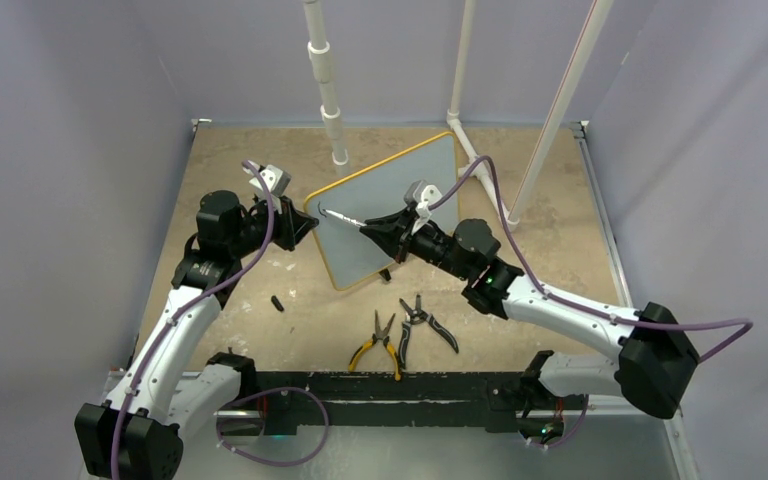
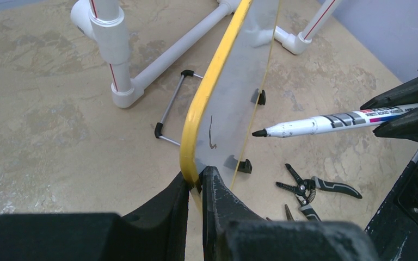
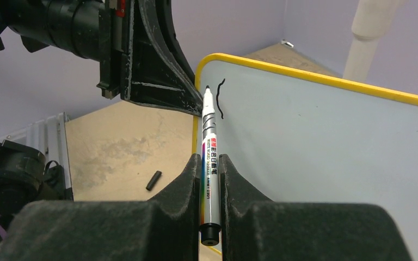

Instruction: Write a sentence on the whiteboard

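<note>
Left claw (image 2: 196, 176) is steadying the whiteboard (image 1: 400, 195) while the right claw (image 3: 211, 160) is aiming a marker (image 3: 209, 130) at it.
Over the tan counter (image 1: 260, 170), the whiteboard is standing tilted up rather than lying flat, probably so its face meets the writing arm. The left claw is pinching the yellow rim at a corner, closed tight, likely bracing it against the push of writing. The right claw is clamping the marker near its back end, its tip pointing just beside one short black stroke (image 3: 221, 98); whether it is touching is unclear. The sentence is barely beginning. A small black cap (image 1: 277, 302), perhaps the marker's, is lying well apart on the counter.
</note>
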Motion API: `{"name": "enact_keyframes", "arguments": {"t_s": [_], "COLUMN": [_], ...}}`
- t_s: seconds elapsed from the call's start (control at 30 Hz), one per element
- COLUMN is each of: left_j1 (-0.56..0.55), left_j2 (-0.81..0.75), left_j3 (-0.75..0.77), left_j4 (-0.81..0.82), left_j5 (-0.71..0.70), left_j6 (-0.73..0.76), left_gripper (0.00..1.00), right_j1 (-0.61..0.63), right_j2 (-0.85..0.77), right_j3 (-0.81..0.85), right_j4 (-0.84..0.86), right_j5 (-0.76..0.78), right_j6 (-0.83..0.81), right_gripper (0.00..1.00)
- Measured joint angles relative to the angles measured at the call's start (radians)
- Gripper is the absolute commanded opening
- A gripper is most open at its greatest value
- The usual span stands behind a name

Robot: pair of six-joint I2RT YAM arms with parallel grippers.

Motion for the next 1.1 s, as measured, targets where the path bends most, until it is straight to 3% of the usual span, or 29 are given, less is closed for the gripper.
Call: {"name": "enact_keyframes", "arguments": {"t_s": [1.1], "left_j1": [0.000], "left_j2": [-0.002], "left_j3": [-0.002], "left_j4": [0.003], "left_j5": [0.001], "left_j6": [0.000], "left_gripper": [0.00], "right_j1": [0.000], "right_j2": [0.094], "right_j3": [0.034], "right_j4": [0.060], "right_j5": [0.044], "right_j6": [0.011], "right_gripper": [0.00]}}
